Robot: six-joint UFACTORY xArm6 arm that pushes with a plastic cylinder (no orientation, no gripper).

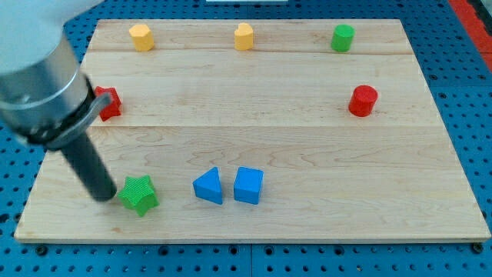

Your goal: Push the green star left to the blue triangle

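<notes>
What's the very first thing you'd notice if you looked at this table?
The big grey arm at the view's left stands out first; my tip touches the left side of the green star near the bottom. Just right of the star sit the blue triangle and a blue cube, side by side.

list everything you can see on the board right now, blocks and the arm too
green star block: 1, green, bottom left, beside my tip
blue triangle block: 1, blue, bottom centre, on the view's right of the star
blue cube block: 1, blue, right beside the triangle
red block: 1, red, left edge, partly hidden by the arm
red cylinder block: 1, red, right side
yellow hexagon block: 1, yellow, top left
yellow block: 1, yellow, top centre
green cylinder block: 1, green, top right
wooden board: 1, light wood
my tip: 1, dark rod, at the star's left side
</notes>
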